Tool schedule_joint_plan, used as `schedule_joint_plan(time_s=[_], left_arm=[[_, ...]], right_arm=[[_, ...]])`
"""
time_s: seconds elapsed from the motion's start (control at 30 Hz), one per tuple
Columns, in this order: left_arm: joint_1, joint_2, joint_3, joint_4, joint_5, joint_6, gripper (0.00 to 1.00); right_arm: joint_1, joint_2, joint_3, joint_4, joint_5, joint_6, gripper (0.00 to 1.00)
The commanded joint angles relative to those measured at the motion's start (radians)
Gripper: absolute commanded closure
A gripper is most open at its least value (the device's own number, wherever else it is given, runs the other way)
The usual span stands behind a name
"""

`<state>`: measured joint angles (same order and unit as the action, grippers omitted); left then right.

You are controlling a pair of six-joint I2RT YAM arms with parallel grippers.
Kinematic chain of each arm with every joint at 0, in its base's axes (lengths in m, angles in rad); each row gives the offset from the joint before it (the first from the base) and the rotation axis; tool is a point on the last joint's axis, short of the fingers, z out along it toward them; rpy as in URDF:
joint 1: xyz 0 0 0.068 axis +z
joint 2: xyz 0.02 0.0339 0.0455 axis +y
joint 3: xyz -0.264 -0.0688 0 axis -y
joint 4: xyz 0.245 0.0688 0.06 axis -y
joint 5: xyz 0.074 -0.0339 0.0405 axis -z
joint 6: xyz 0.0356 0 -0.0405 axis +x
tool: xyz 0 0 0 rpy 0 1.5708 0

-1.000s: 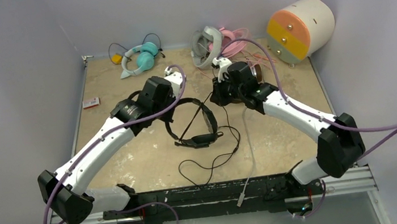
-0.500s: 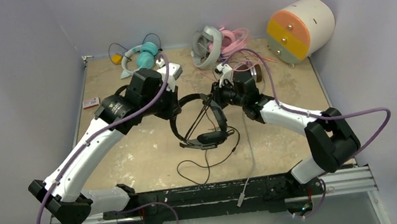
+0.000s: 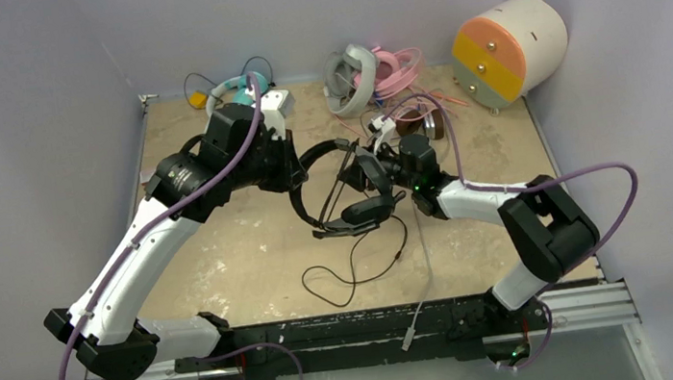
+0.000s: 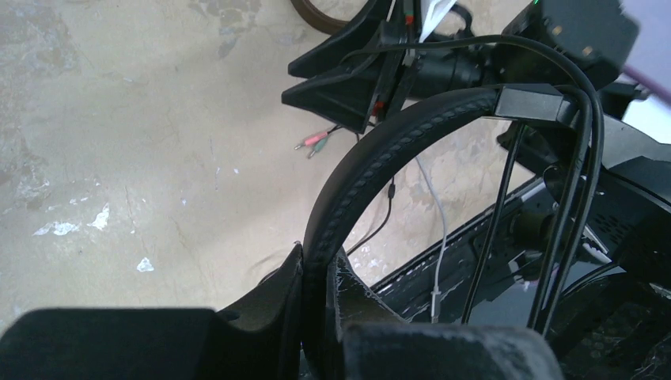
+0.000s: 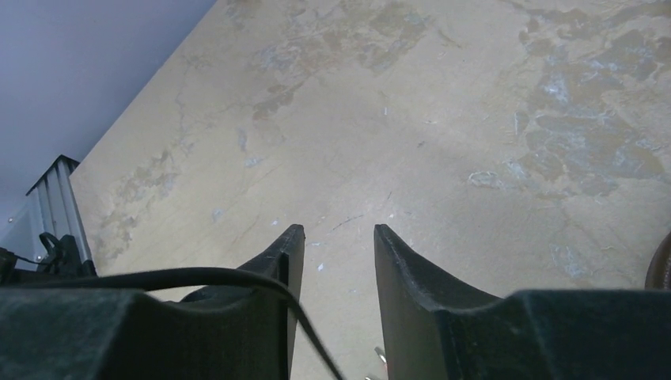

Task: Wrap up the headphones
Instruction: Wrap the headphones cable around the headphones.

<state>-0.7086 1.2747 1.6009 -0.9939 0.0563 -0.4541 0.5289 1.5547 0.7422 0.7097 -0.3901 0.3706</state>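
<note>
So the left gripper (image 4: 316, 273) is clamped on the headband of the black headphones (image 4: 396, 131). The right gripper (image 5: 336, 241) is parted, just table (image 5: 475, 119) between its fingers.

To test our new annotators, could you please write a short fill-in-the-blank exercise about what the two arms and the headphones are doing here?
1. The left gripper has its fingers shut on the black headphones, gripping them by the ____.
2. The right gripper has its fingers apart, and between them there is ____.
3. The cream cylinder lies by the far ____ corner of the table.

Missing words: headband; nothing; right.
</note>
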Motion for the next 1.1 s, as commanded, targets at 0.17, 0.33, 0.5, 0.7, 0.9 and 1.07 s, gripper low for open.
schedule_joint_plan(time_s=[0.17, 0.33, 0.5, 0.7, 0.9, 1.07], left_arm=[[0.001, 0.017, 0.105, 0.022, -0.092, -0.177, 1.00], [0.033, 0.032, 0.140, 0.021, -0.144, -0.231, 1.00], [0.186, 0.070, 0.155, 0.057, -0.003, -0.275, 1.00], [0.261, 0.142, 0.197, 0.054, -0.025, -0.368, 1.00], [0.306, 0.186, 0.201, 0.072, -0.093, -0.425, 1.00], [0.315, 0.183, 0.137, 0.106, -0.236, -0.487, 1.00]], right_arm=[[0.007, 0.139, -0.080, 0.344, -0.062, 0.137, 0.61], [0.050, 0.173, -0.146, 0.476, -0.060, 0.187, 0.68], [0.135, 0.145, -0.192, 0.497, -0.020, 0.175, 0.80], [0.248, 0.100, -0.231, 0.518, -0.022, 0.164, 0.93], [0.333, 0.032, -0.222, 0.442, -0.025, 0.138, 0.99], [0.435, -0.068, -0.188, 0.288, 0.030, 0.042, 0.98]])
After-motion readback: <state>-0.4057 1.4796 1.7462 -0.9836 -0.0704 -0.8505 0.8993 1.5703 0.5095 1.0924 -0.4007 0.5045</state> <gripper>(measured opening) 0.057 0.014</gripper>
